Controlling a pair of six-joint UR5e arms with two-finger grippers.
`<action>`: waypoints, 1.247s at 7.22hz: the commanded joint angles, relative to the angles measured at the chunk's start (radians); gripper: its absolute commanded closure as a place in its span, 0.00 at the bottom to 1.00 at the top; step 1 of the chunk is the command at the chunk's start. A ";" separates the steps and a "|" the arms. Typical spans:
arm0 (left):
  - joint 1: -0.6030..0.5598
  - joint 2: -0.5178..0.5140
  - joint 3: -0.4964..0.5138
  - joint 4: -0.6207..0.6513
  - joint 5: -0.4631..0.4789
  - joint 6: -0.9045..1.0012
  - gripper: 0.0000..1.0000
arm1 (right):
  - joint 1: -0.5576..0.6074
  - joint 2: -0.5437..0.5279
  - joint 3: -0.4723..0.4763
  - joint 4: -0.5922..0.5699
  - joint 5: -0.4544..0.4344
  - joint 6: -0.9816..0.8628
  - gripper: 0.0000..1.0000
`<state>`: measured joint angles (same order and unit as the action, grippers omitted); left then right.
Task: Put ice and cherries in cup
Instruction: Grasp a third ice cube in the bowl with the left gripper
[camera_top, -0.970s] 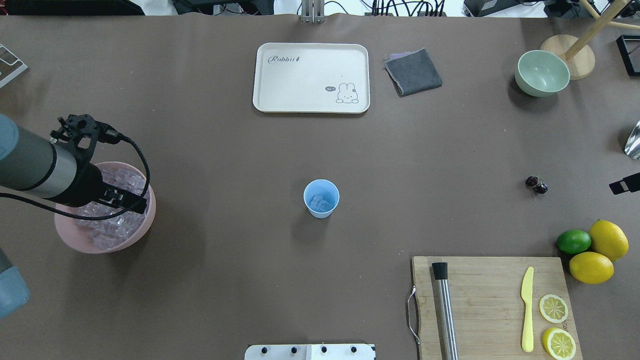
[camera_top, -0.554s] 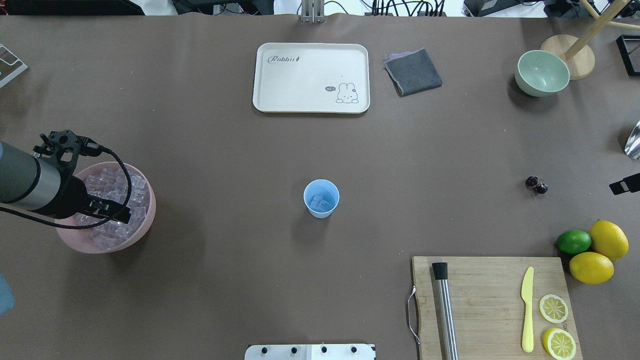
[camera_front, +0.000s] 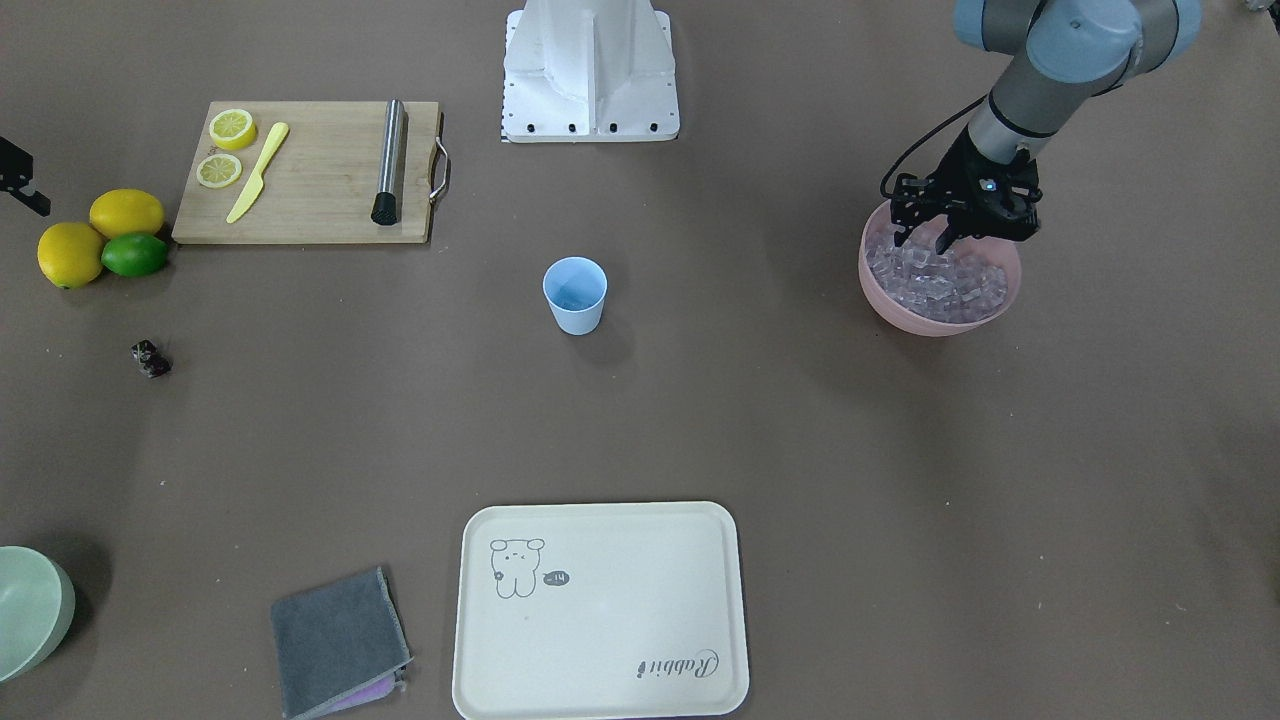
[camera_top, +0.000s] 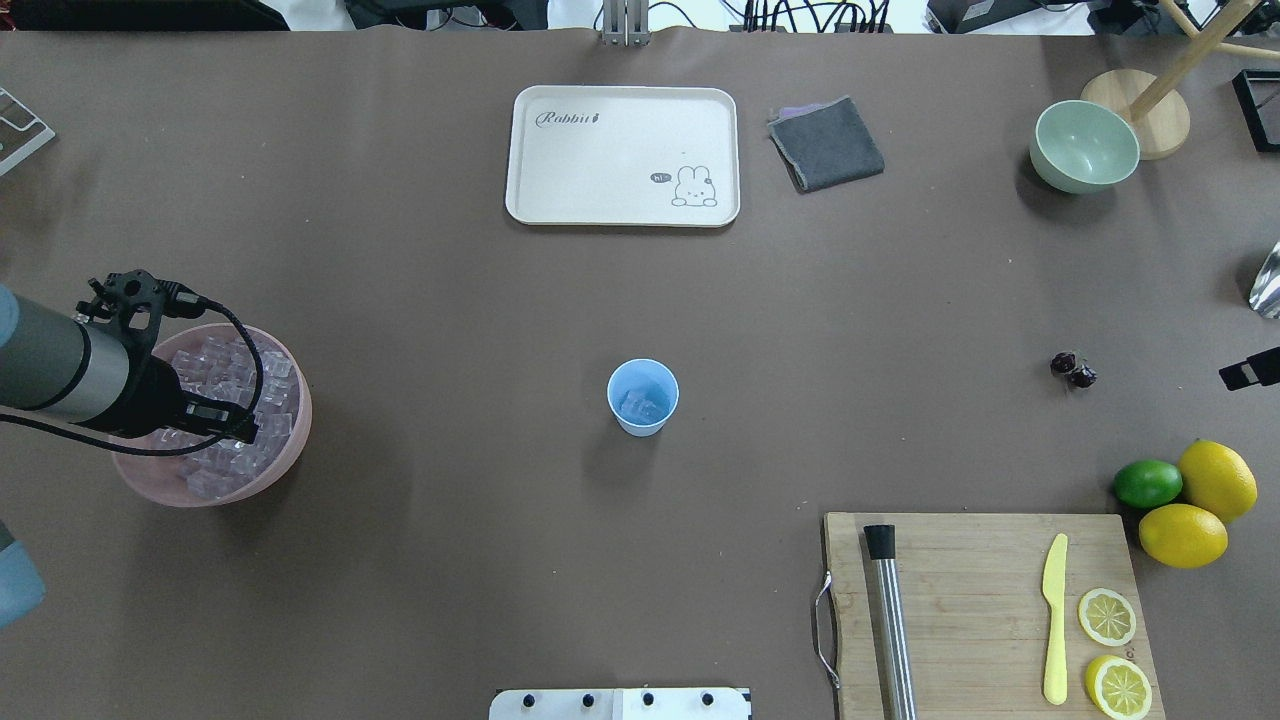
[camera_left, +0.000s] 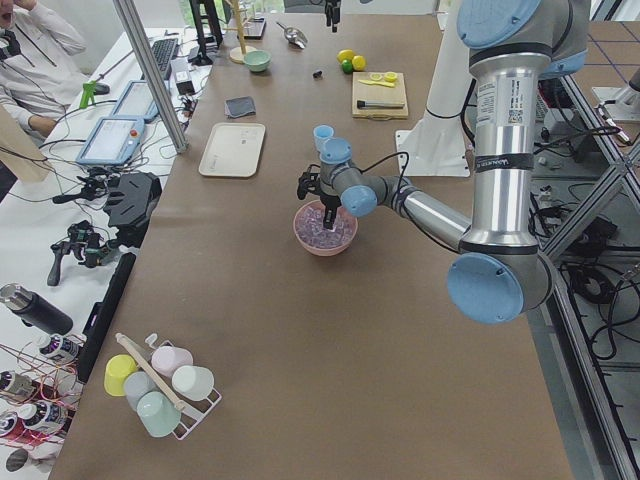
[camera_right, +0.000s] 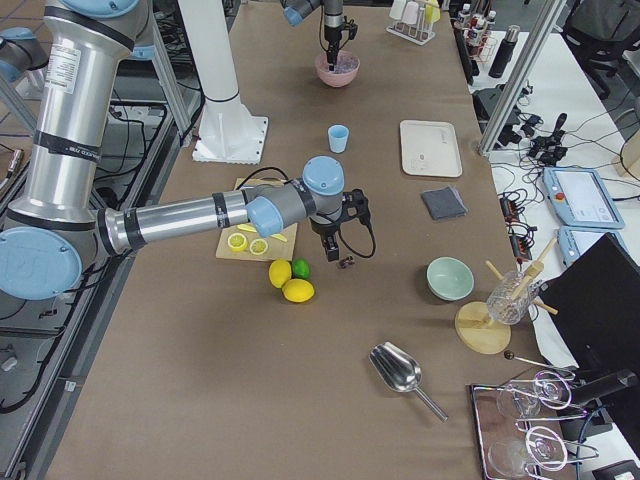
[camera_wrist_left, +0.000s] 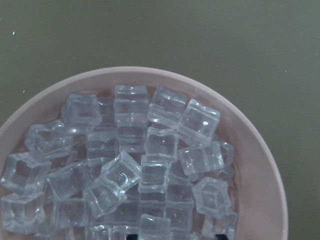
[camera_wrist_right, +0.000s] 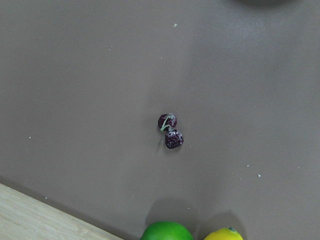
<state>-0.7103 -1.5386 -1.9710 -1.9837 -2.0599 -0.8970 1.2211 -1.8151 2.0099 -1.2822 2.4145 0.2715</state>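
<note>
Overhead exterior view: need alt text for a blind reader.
The robot's left end effector hangs over a large pink bowl heaped with small clear ice cubes at the view's left. A small light blue plastic cup, some ice already inside, stands mid-table. Two dark maroon cherries lie on the brown table to its right, untouched.

The ice (camera_wrist_left: 160, 150) is clear and glassy in a matt pink plastic bowl (camera_wrist_left: 262, 170); the cup (camera_front: 575, 312) is smooth blue plastic on a matt brown, paper-like table cover (camera_top: 400, 300). The cherries (camera_wrist_right: 170, 131) are glossy, the cutting board (camera_top: 980, 580) grained wood, the bar (camera_top: 890, 630) on it brushed metal.
</note>
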 joint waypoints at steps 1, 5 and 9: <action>-0.001 0.003 0.015 -0.007 0.000 0.001 0.44 | 0.000 -0.003 0.003 0.009 0.002 0.000 0.00; 0.002 0.009 0.014 -0.009 0.001 0.000 0.48 | 0.002 -0.006 0.004 0.011 0.008 0.000 0.00; 0.008 0.006 0.018 -0.009 0.001 -0.005 0.48 | 0.002 -0.007 0.001 0.009 0.009 0.000 0.00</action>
<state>-0.7035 -1.5320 -1.9548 -1.9926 -2.0587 -0.9016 1.2226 -1.8223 2.0124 -1.2727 2.4226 0.2715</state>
